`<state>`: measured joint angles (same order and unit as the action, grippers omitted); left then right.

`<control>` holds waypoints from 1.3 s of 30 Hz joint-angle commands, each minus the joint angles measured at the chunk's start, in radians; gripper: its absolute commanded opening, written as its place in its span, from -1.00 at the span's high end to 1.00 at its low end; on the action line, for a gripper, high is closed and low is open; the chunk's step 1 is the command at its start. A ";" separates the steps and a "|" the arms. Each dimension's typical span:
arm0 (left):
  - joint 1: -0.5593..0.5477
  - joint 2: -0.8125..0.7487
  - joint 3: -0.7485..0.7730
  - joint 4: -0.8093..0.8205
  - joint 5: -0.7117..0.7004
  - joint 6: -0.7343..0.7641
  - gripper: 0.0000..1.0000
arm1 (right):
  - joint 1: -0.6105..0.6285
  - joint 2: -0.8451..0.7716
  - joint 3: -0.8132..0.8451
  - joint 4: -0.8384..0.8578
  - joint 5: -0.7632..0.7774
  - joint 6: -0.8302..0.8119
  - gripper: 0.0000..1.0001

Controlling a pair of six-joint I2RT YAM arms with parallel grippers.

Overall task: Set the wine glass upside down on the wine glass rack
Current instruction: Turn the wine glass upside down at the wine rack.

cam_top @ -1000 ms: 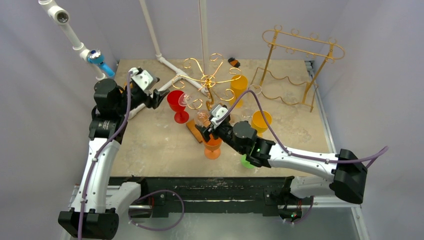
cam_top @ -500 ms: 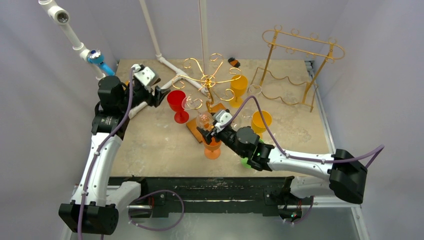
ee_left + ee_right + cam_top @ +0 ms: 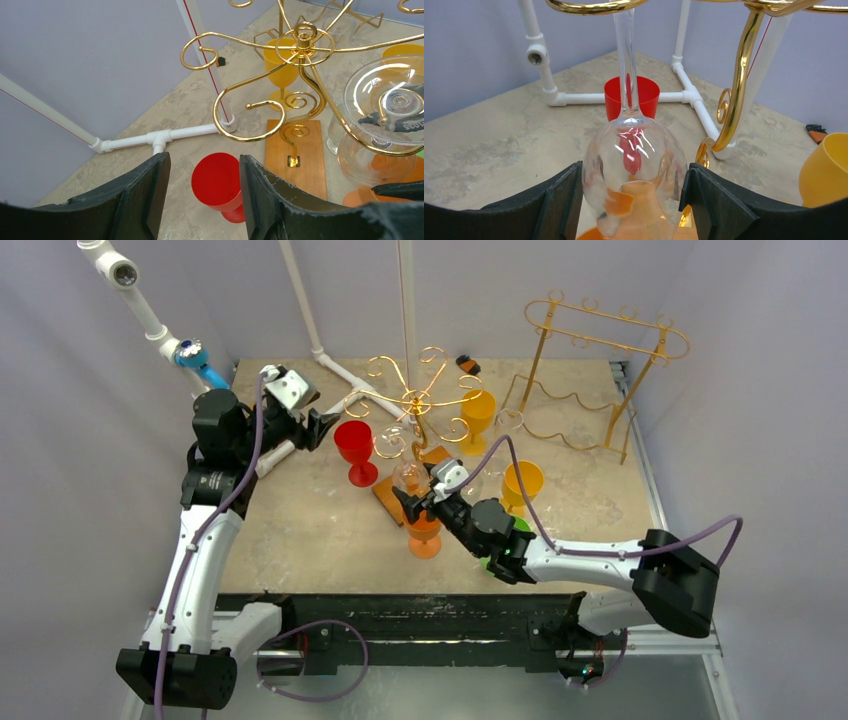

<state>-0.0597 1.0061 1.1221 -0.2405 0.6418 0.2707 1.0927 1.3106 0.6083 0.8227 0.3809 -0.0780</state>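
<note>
The clear wine glass (image 3: 408,477) hangs upside down from a curled arm of the gold wine glass rack (image 3: 415,400). In the left wrist view its foot (image 3: 395,100) rests on top of the gold arm and its bowl (image 3: 370,155) hangs below. My right gripper (image 3: 410,498) is closed on the glass's bowl, and in its wrist view the fingers (image 3: 559,205) flank the bowl (image 3: 634,150) closely, its stem rising through the rack (image 3: 739,75). My left gripper (image 3: 325,425) is open and empty, above and left of a red goblet (image 3: 220,182).
An orange goblet (image 3: 425,535) stands under the hanging glass, beside the rack's wooden base (image 3: 300,150). Two yellow goblets (image 3: 478,410) (image 3: 522,482), a second gold rack (image 3: 600,370) at back right, white PVC pipes (image 3: 320,350) and a green object (image 3: 492,562) stand around.
My right arm has lowered slightly, while the clear glass stays hanging at the rack. My left gripper has barely moved.
</note>
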 commanded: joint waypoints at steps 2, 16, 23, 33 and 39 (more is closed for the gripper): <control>-0.005 -0.006 0.041 0.032 -0.007 -0.024 -0.13 | -0.001 0.037 0.008 0.121 0.074 0.018 0.02; -0.005 -0.017 0.038 0.036 0.009 -0.031 -0.15 | -0.001 -0.044 0.007 0.040 0.012 0.007 -0.91; -0.005 -0.023 0.035 0.036 0.006 -0.019 -0.18 | -0.001 -0.103 0.006 -0.018 -0.015 0.010 -0.98; -0.005 -0.024 0.042 0.043 0.017 -0.033 -0.19 | -0.001 -0.069 0.005 -0.022 -0.046 0.009 -0.98; -0.006 -0.021 0.045 0.046 0.019 -0.046 -0.19 | -0.001 -0.006 0.022 0.013 -0.034 0.010 -0.98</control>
<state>-0.0597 0.9981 1.1221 -0.2386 0.6521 0.2600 1.0927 1.2797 0.6079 0.7830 0.3485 -0.0673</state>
